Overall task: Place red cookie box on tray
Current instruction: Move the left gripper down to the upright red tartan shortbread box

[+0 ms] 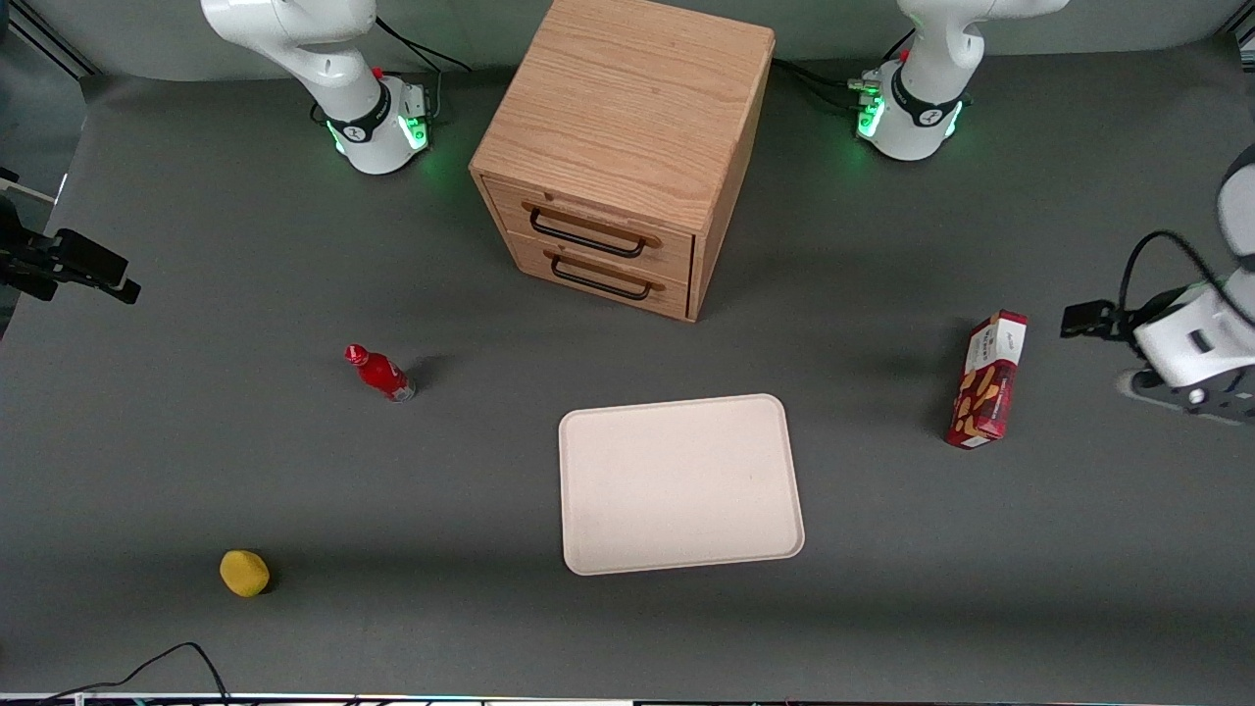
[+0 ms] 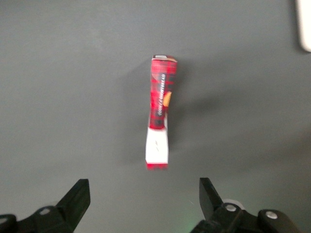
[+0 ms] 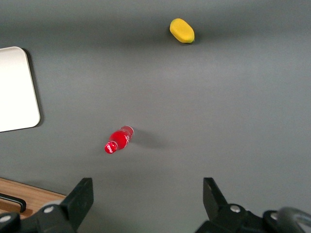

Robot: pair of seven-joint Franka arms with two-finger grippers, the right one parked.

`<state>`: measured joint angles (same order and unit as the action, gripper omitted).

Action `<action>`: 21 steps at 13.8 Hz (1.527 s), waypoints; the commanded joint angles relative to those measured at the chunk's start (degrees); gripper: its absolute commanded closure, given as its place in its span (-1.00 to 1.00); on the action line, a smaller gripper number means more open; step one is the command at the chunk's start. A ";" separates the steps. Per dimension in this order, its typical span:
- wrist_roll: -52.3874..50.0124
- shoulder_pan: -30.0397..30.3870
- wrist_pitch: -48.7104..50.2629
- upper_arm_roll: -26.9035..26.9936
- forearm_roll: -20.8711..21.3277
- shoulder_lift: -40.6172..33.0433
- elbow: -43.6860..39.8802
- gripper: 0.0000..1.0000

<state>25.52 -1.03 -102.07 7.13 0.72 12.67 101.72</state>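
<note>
Overhead, my gripper (image 2: 144,201) hangs wide open and empty above the slim red cardboard cookie box (image 2: 160,112), which stands on grey matting well apart from the smooth pale beige tray (image 1: 679,482).

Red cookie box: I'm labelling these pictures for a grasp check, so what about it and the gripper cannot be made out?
- Red cookie box: small print unreadable in the front view; blurred in the left wrist view.
- Gripper: open, apart from the box; finger bases cut by the left wrist view's edge.
- Tray: only a corner shows in the wrist view; the front view shows all of it.
</note>
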 commanded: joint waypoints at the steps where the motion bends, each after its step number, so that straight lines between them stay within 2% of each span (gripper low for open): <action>1: 4.28 -0.46 -14.68 0.70 -2.21 -2.04 13.55 -1.00; 4: 5.50 -0.82 -30.86 0.43 -3.96 0.33 22.71 -1.00; 6: 5.42 -1.08 -36.78 -0.01 -8.35 3.05 24.31 0.99; 9: 5.33 -1.08 -40.22 -0.53 -9.42 5.61 23.97 1.00; 12: 5.51 -0.82 -34.98 -0.54 -11.62 5.70 19.42 1.00; 14: 4.81 -0.73 -24.90 -0.36 -11.79 5.53 11.96 1.00; 16: 1.49 -0.55 -10.60 -0.18 -11.80 5.17 1.08 1.00; 19: -9.75 -0.73 8.85 -0.71 -11.27 5.70 -16.33 1.00; 21: -19.13 -0.91 14.95 -5.08 -11.09 5.61 -23.12 1.00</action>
<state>15.15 -1.53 -93.14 5.43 -10.59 16.81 86.22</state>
